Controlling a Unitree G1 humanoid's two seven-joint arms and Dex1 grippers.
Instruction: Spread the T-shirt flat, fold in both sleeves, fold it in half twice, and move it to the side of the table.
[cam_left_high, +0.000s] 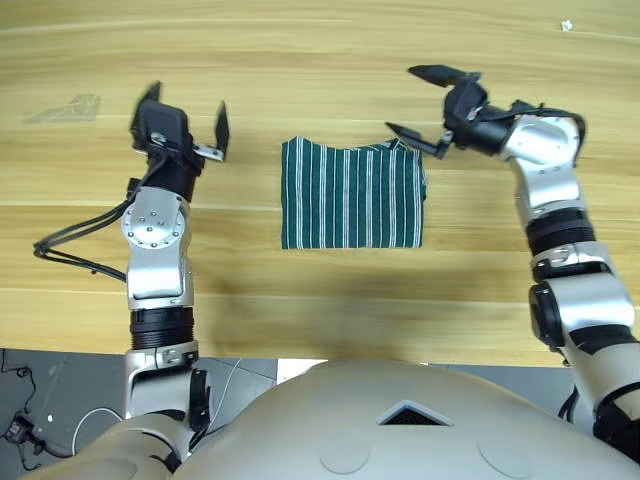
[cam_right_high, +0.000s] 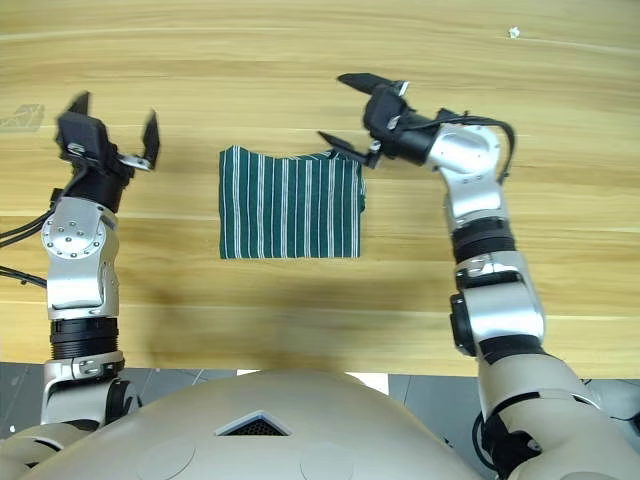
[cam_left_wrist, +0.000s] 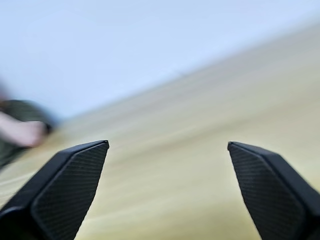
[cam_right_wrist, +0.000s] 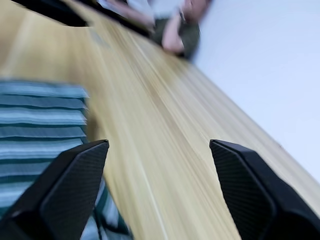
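While the folded T-shirt lay on the table, the right gripper hung by its corner, jaws wide and empty. On the left gripper, the jaws gaped empty too.

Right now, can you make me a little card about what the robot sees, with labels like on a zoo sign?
Thing: T-shirt, dark green with thin white stripes
Shape: folded into a neat rectangle
Where: flat on the wooden table, between the two arms
Left gripper: open, holding nothing, off to the shirt's left, apart from it
Right gripper: open, holding nothing, one finger by the shirt's far right corner; cannot tell if it touches
Also there: a tiny white scrap at the far right of the table
Left to do: move the shirt to the table's side
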